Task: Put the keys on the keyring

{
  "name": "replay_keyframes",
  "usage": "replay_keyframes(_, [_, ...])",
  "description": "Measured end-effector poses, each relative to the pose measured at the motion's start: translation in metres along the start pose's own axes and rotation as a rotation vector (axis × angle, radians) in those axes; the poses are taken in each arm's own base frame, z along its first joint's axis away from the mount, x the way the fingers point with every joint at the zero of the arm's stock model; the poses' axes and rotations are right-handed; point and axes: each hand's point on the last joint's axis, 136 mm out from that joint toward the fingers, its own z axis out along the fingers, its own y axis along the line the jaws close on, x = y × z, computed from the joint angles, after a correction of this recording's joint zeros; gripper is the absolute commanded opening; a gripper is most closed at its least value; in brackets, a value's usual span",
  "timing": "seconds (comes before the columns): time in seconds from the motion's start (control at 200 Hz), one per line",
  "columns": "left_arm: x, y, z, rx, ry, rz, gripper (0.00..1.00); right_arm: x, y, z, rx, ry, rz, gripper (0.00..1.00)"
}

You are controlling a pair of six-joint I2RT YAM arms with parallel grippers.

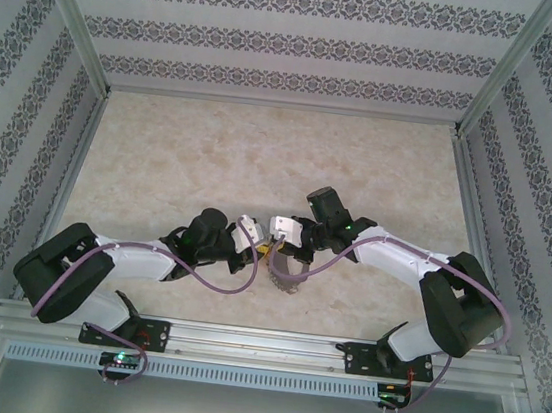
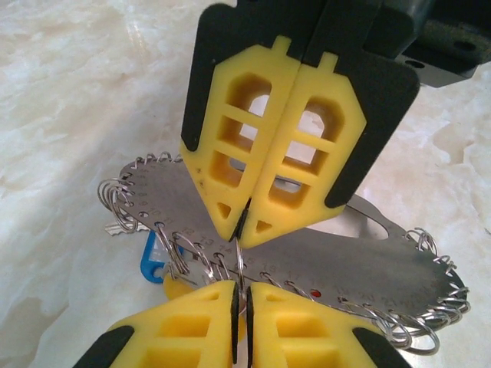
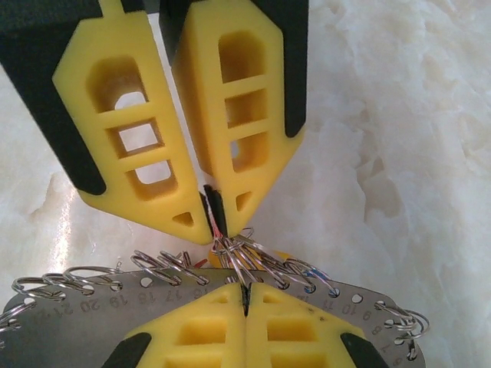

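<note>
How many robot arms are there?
2. The left arm reaches in from the left side, the right arm from the right. The left claw and right claw meet at the keyring, mid-table. None seem hidden.

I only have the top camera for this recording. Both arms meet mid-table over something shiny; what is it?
Observer: The keyring: a flat metal plate with numbered holes and small wire rings along its edge.
Operator: Are the jaws closed?
Observer: Only the right gripper's are. The right gripper is shut at the plate's edge; the left gripper is still closing on the rings.
Operator: Any keys?
Observer: A blue key tag peeks from under the plate, seen from the left wrist.
</note>
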Motion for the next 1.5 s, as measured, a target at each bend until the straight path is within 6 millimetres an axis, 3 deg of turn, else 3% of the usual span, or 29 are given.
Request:
replay_keyframes(0.1, [-0.007,0.001,-0.002,-0.010,-0.050,0.009,0.31,0.000,0.000,0.000,0.000,-0.001,-0.001,0.00])
replay_keyframes(0.31, [0.007,-0.001,-0.001,-0.013,-0.097,-0.003,0.33,0.000,0.000,0.000,0.000,-0.001,-0.001,0.00])
replay_keyframes(0.744, [-0.001,0.001,0.003,-0.010,-0.157,0.010,0.19,0.000,0.000,0.000,0.000,-0.002,-0.001,0.00])
replay_keyframes(1.354, [-0.002,0.005,0.013,-0.010,-0.156,0.010,0.14,0.000,0.001,0.000,-0.003,0.000,0.003,0.00])
replay_keyframes(1.499, [-0.002,0.004,0.012,-0.009,-0.155,0.013,0.04,0.001,0.000,-0.001,-0.001,0.000,0.004,0.00])
